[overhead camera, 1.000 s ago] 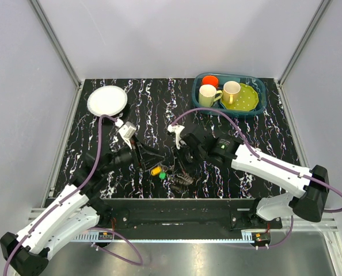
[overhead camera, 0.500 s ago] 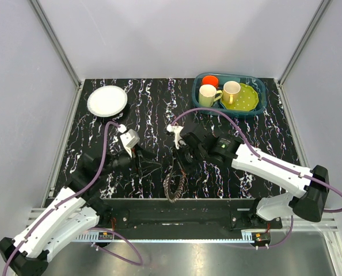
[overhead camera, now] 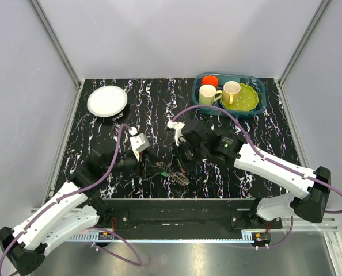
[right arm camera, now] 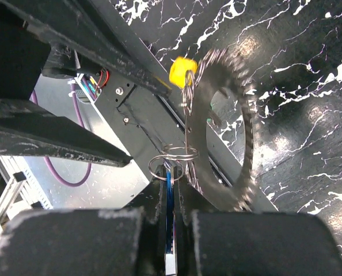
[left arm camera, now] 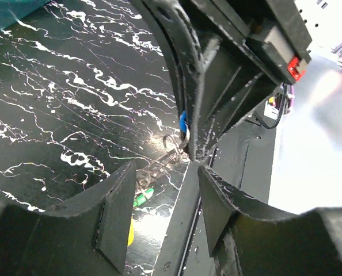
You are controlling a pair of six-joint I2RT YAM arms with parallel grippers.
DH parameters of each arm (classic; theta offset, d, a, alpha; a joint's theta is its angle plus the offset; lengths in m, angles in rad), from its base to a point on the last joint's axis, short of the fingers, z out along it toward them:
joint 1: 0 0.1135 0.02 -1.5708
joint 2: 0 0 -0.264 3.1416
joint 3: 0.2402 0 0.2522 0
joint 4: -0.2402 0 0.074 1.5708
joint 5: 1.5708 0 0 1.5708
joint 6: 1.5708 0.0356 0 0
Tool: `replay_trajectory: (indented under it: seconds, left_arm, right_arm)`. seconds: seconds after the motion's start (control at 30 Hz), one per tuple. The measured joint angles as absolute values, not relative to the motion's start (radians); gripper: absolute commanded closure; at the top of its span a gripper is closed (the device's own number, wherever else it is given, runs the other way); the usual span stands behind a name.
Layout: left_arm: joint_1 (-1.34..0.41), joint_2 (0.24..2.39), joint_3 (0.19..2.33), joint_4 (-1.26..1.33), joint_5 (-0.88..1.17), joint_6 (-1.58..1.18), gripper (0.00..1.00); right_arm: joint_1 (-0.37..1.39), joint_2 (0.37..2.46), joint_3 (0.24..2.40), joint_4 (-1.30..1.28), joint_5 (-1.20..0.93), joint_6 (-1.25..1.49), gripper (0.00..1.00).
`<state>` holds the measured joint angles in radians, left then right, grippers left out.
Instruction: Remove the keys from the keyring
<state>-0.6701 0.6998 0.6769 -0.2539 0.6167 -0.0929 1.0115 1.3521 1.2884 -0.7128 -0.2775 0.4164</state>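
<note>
ok so the right gripper (right arm camera: 170,179) is pinching a thin blue tag (right arm camera: 168,218), fingers clenched tight on it. A small split ring is sitting right at the fingertips, and a coiled wristband is dangling off it in a curved loop that's coming out blurry. One yellow head (right arm camera: 183,70) is poking out at the far end of the loop. From above, the keyring (overhead camera: 178,176) is hanging low over the near edge of the table (overhead camera: 263,132), between the two arms, with a green tag (overhead camera: 164,173) just beside it. Can't tell if the bunch is touching the table.

The left gripper (left arm camera: 165,213) is hovering right next to it, fingers parted and gripping nothing. A white plate (overhead camera: 107,100) is sitting way off in the far left corner.
</note>
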Motion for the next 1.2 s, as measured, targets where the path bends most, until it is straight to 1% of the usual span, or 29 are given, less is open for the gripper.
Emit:
replay_trajectory:
  seconds: [0.1, 0.33, 0.5, 0.7, 0.83, 1.07, 1.2]
  left_arm:
    - [-0.711, 0.674, 0.677, -0.253, 0.577, -0.096, 0.53]
    - [-0.814, 0.628, 0.677, -0.236, 0.420, -0.109, 0.54]
    - [-0.827, 0.582, 0.651, -0.240, 0.312, -0.116, 0.57]
    - [-0.827, 0.450, 0.609, -0.255, 0.207, -0.136, 0.57]
    - [-0.827, 0.400, 0.594, -0.253, 0.187, -0.148, 0.56]
    - [-0.828, 0.433, 0.594, -0.225, 0.233, -0.163, 0.55]
    - [-0.828, 0.439, 0.594, -0.203, 0.273, -0.166, 0.53]
  right_arm:
    - [1.011, 1.341, 1.290, -0.701, -0.272, 0.421, 1.00]
    - [1.011, 1.336, 1.328, -0.696, -0.274, 0.460, 1.00]
    - [1.011, 1.336, 1.349, -0.679, -0.281, 0.521, 1.00]
    - [1.011, 1.332, 1.355, -0.676, -0.283, 0.577, 1.00]
    - [1.011, 1.324, 1.355, -0.670, -0.308, 0.619, 1.00]
    - [1.011, 1.322, 1.355, -0.643, -0.362, 0.692, 1.00]
    - [1.011, 1.315, 1.355, -0.619, -0.369, 0.727, 1.00]
